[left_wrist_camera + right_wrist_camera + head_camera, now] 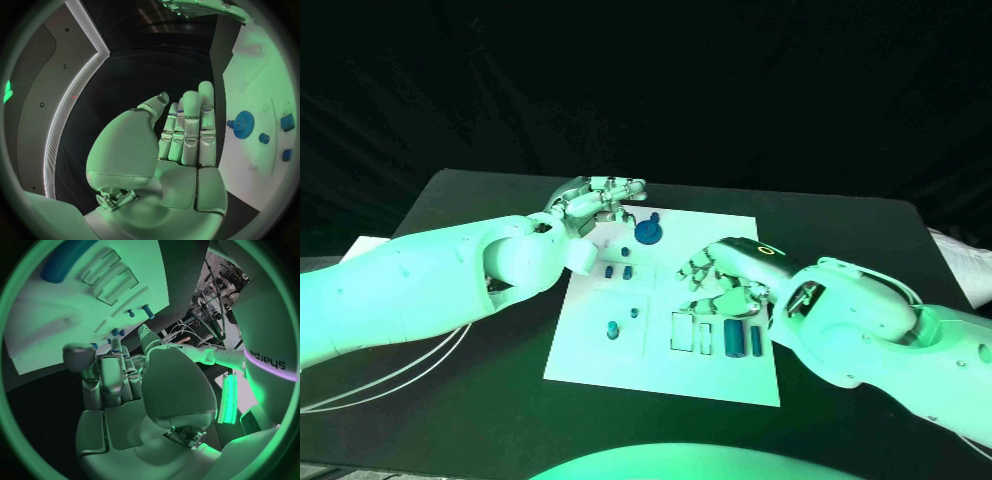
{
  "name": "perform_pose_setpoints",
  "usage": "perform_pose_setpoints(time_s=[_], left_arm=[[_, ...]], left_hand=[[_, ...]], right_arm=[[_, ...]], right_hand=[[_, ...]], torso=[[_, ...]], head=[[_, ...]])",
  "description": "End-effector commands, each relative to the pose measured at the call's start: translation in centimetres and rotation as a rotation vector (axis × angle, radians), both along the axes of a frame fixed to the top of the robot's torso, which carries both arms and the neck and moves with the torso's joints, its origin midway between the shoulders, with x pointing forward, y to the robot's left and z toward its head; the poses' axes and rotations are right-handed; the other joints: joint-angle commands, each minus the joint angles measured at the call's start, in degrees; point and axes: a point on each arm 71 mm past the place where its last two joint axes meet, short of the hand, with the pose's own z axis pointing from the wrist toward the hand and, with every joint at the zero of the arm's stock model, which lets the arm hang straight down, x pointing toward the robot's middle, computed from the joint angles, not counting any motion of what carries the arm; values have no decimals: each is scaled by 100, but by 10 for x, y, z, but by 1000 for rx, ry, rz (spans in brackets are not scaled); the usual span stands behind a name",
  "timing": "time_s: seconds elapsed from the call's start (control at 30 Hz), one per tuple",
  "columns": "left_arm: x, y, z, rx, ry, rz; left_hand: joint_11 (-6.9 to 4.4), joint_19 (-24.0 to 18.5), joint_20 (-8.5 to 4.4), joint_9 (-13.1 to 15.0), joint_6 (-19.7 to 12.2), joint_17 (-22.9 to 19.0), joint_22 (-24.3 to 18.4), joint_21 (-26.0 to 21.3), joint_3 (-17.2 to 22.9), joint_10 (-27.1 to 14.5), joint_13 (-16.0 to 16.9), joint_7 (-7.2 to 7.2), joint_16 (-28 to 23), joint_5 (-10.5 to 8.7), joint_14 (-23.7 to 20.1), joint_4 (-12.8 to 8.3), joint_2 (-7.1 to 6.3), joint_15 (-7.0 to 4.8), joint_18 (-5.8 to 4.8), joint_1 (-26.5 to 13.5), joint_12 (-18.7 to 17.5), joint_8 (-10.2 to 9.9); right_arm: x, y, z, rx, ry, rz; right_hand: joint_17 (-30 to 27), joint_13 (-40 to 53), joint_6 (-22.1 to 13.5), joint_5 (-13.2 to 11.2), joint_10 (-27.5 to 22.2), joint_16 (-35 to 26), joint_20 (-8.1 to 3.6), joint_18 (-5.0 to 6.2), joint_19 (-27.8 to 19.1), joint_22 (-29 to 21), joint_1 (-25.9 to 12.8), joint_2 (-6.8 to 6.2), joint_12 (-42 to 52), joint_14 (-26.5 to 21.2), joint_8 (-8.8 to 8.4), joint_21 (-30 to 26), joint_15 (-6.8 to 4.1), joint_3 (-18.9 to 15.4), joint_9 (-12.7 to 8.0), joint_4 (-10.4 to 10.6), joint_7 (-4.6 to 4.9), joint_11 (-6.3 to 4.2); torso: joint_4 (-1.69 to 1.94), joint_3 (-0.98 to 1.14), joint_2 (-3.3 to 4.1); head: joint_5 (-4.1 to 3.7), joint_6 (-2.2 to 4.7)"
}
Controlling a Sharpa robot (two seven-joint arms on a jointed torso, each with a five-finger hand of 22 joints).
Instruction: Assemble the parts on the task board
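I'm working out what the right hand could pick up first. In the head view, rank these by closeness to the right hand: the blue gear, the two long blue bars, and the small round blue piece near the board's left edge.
Measured from the right hand:
1. Long blue bars, just below the hand, at the board's right edge.
2. Blue gear, at the board's far end, beside the left hand.
3. Small round blue piece, across the board near its left edge.

Two bulky white arms with smooth rounded shells; thin pale cables (387,385) trailing under the left arm (430,285); silver segmented left hand (596,200) and right hand (721,280); "sharpa" lettering (267,357) above a purple band.
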Motion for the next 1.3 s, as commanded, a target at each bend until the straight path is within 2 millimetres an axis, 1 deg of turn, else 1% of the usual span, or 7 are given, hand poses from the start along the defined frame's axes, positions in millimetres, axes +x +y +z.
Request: perform_pose_setpoints(time_s=[0.03,0.2,0.3,0.37,0.5,0.73,1.3], left_arm=[[-1,-1,1,-5,-8,-12],[-1,1,1,-4,-10,-7],[-1,1,1,-4,-9,-7],[-1,1,1,-4,-9,-8],[-1,2,0,-3,-7,-5],[-3,1,-4,-3,2,-8],[-3,3,-7,-2,8,-6]], left_hand=[[-15,28,25,-8,-45,-9,-5,-35,-25,-42,7,1,-24,-8,-35,6,-6,-13,61,56,25,19],[-15,28,25,-8,-45,-9,-5,-35,-25,-42,7,1,-24,-8,-35,6,-6,-13,61,56,25,19],[-15,28,25,-8,-45,-9,-5,-35,-25,-42,7,1,-24,-8,-35,6,-6,-13,61,56,25,19],[-15,28,25,-8,-45,-9,-5,-35,-25,-42,7,1,-24,-8,-35,6,-6,-13,61,56,25,19],[-13,30,26,-8,-49,-12,-7,-38,-30,-49,7,3,-23,-9,-37,2,-8,-11,61,62,29,21],[-13,30,26,-8,-49,-12,-7,-38,-30,-49,7,3,-23,-9,-37,2,-8,-11,61,62,29,21],[-13,31,27,-7,-50,-13,-9,-41,-32,-51,7,3,-22,-8,-38,-1,-5,-11,61,69,35,24]], right_arm=[[-1,-23,2,106,122,-154],[-7,-52,1,36,131,-240],[-11,-67,-4,-33,131,-279],[-14,-75,-8,-80,137,-301],[-18,-82,-16,-141,151,-339],[-22,-77,-33,-191,182,-365],[-23,-57,-55,-244,217,-328]], right_hand=[[340,263,98,14,727,256,-128,-118,130,364,-36,-12,390,280,64,265,-134,-146,12,35,-117,-230],[679,1288,248,66,935,513,-321,-173,224,719,-167,-32,1324,309,209,532,-266,-592,67,320,-285,-381],[990,3382,405,206,1083,724,-372,-217,283,1028,-300,-13,3203,344,387,743,-300,-909,175,585,-357,-433],[1183,4357,472,269,1069,847,-337,-269,298,1174,-307,89,4051,361,517,843,-385,-1057,275,749,-378,-433],[1570,5739,383,457,1170,1079,-361,-296,331,1446,-440,156,5243,407,663,1022,-324,-1375,449,1010,-379,-459],[1912,6532,148,652,1261,1275,-309,-336,361,1714,-581,283,5898,453,760,1200,-282,-1590,617,1037,-318,-408],[2118,6743,69,883,1241,1387,-283,-365,377,1914,-770,417,6012,481,909,1332,-265,-1702,784,1040,-315,-398]], torso=[[-100,20,-15],[-161,43,-15],[-175,44,-16],[-186,37,-20],[-198,47,-12],[-180,41,-8],[-181,41,-2]], head=[[-158,59],[-236,62],[-284,55],[-307,42],[-368,46],[-403,30],[-391,-21]])
